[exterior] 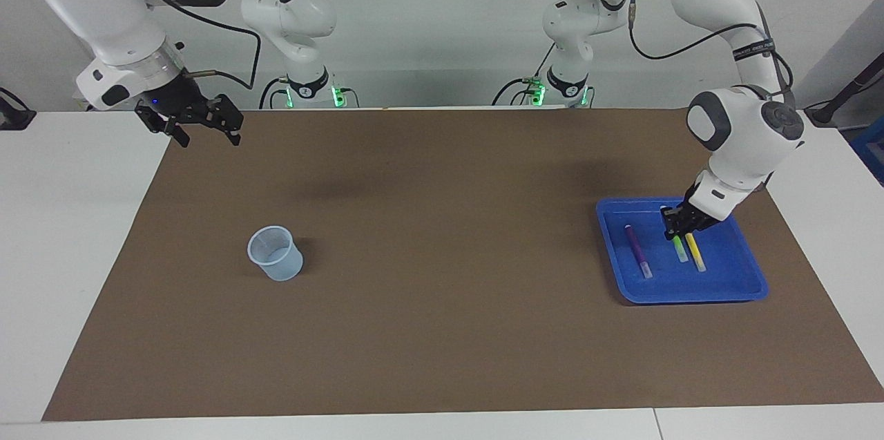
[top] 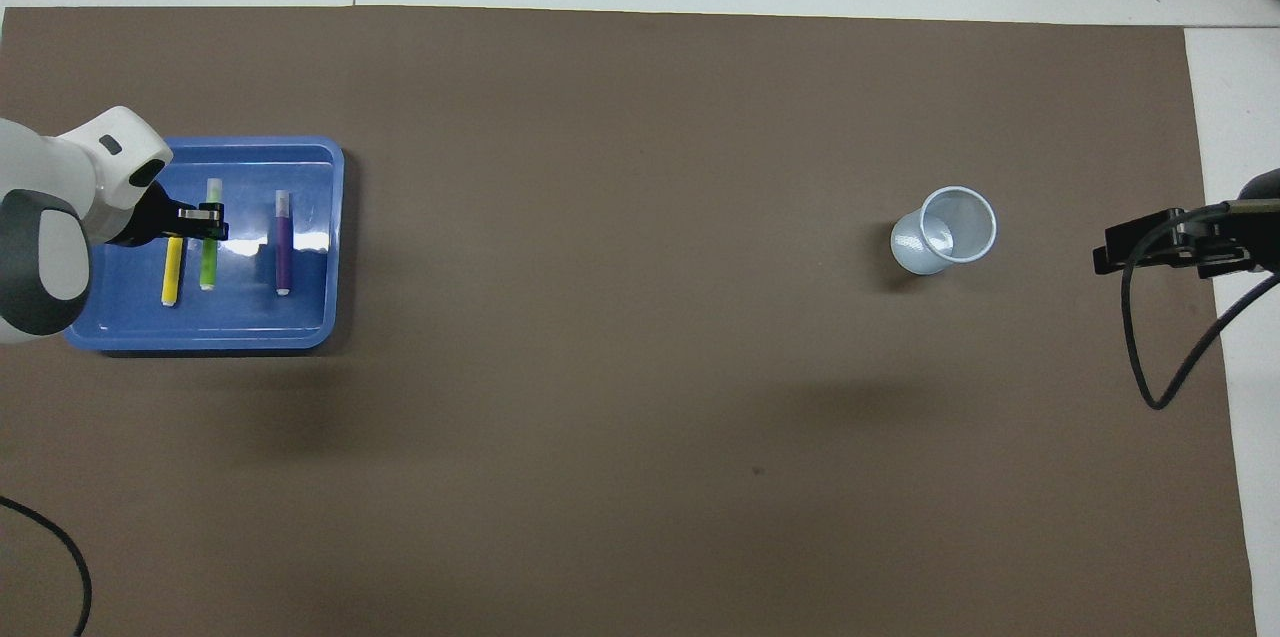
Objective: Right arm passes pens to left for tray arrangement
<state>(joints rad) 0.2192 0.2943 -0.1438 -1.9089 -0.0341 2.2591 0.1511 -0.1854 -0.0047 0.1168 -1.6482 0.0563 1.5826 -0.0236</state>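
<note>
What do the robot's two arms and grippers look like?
Both arms are white, rounded, with dark grey joint patches. The right gripper is black with a tiny blue light, a metal plug and a looping black cable. The left gripper is black, without light; a black cable runs along its upper arm.
</note>
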